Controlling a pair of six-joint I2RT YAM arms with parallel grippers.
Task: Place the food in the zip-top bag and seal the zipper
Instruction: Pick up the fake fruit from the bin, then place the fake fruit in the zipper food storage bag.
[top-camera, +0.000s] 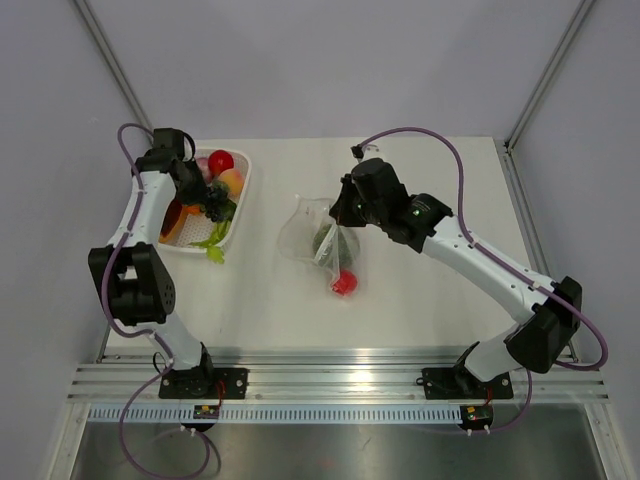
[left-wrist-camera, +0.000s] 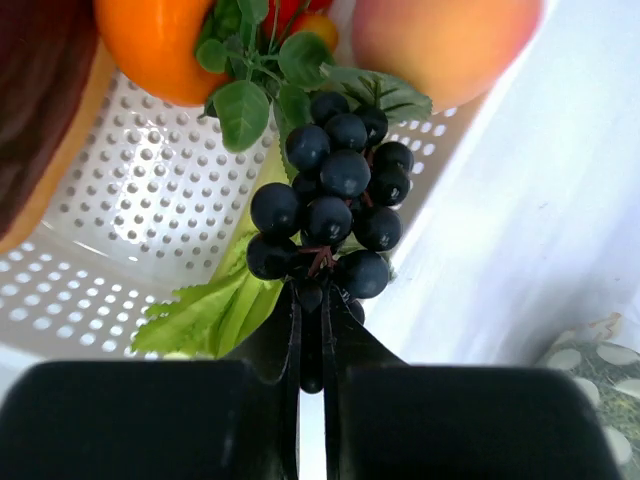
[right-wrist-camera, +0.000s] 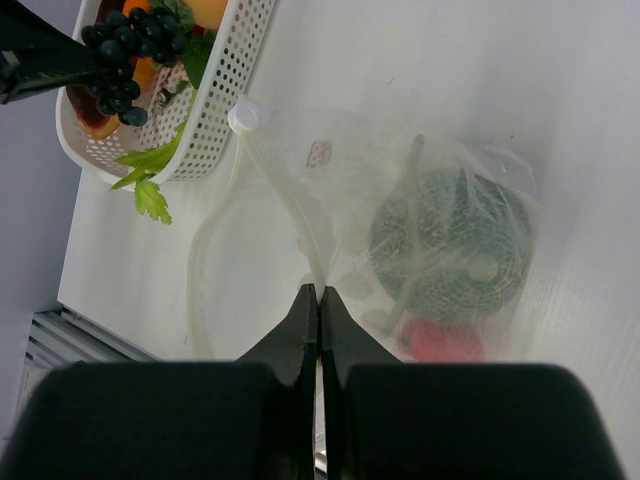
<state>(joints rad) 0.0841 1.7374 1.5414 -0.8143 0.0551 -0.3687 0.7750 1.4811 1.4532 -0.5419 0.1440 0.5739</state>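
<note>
Two grips on: my left fingers (left-wrist-camera: 300, 322) pinched tight on grape bunch (left-wrist-camera: 335, 215) stem, upper left, over basket (top-camera: 243, 190). My right fingers (right-wrist-camera: 311, 315) clamped on zip-top bag (right-wrist-camera: 420, 160) rim, mid-frame on counter (top-camera: 270, 300). Bag looks limp and slippery; I'd hold it by zipper (right-wrist-camera: 280, 200). Grapes light, floppy.

The top camera hangs high above and behind both arms and looks down on the whole white counter (top-camera: 280, 300). It is far off, so things look small, and the arm bases sit at the bottom of its picture.

The left wrist camera peeks out along the left arm's black fingers (left-wrist-camera: 270, 350). It is very close to the bunch of dark purple toy grapes (left-wrist-camera: 335, 200) and the white plastic basket with holes (left-wrist-camera: 120, 200).

The right wrist camera looks down past the right arm's black fingers (right-wrist-camera: 295, 330) at the crinkly clear plastic bag (right-wrist-camera: 400, 200), from a little higher. The same basket and grapes show in its top left corner. The top camera sees all of these too.
</note>
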